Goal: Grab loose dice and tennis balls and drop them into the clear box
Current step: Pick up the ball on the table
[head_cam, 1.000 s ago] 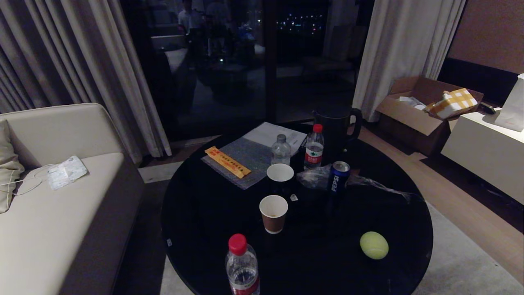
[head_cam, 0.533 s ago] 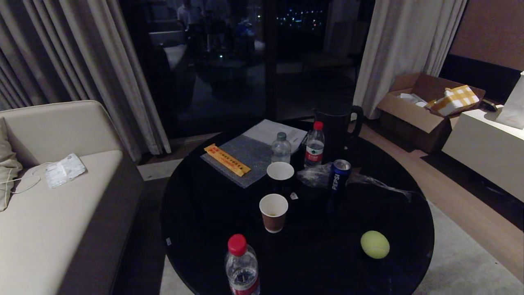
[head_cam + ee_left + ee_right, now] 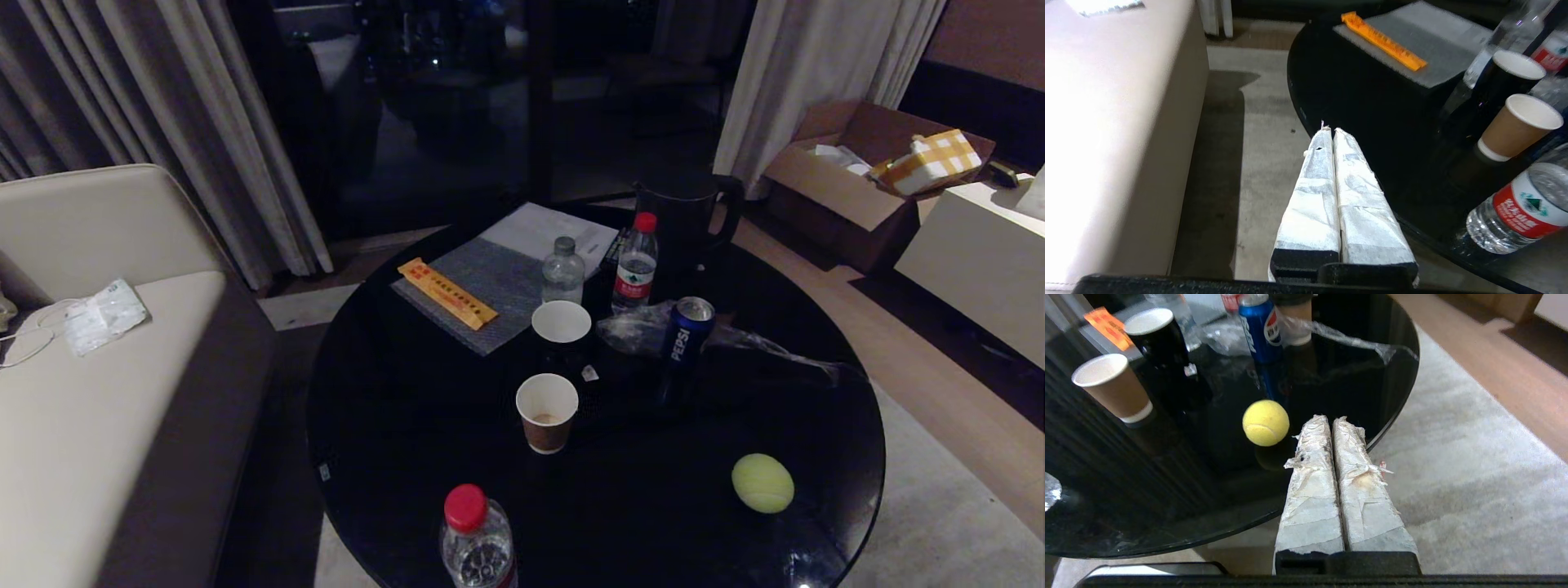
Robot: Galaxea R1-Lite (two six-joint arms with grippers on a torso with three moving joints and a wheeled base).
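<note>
Item: fuzzy yellow-green tennis ball point(image 3: 762, 483), lying alone on the round black glossy tabletop point(image 3: 408, 457), near its edge on the robot's right side, well apart from the cups and bottles.
Handling: judged light, springy, with a felt nap that should grip well; being round on a slick surface, it will likely roll if nudged off-centre.
Hold point: across the ball's widest girth, fingers coming down either side, so it cannot squirt out.
Dice: none visible in any view.
Clear box: not visible in any view; the drop-off place cannot be told.
Right end effector point(image 3: 1330, 419): tape-wrapped fingers pressed together, holding nothing, poised over the tabletop's edge just beside the tennis ball; it must spread before any grasp.
Left end effector point(image 3: 1329, 130): tape-wrapped fingers likewise pressed together and empty, at the tabletop's left edge above the pale carpet.
Container, brown paper cup point(image 3: 547, 412): upright, open, a trace of dark residue at the bottom.
Container, black paper cup with white interior point(image 3: 560, 330): upright; contents cannot be told.
Container, blue Pepsi can point(image 3: 684, 336): upright; contents hidden.
Container, red-capped clear water bottle point(image 3: 474, 539): nearest the robot, capped, some water inside.
Container, open brown cardboard box point(image 3: 849, 196): on the floor at far right, holding a yellow-checked bundle.
</note>
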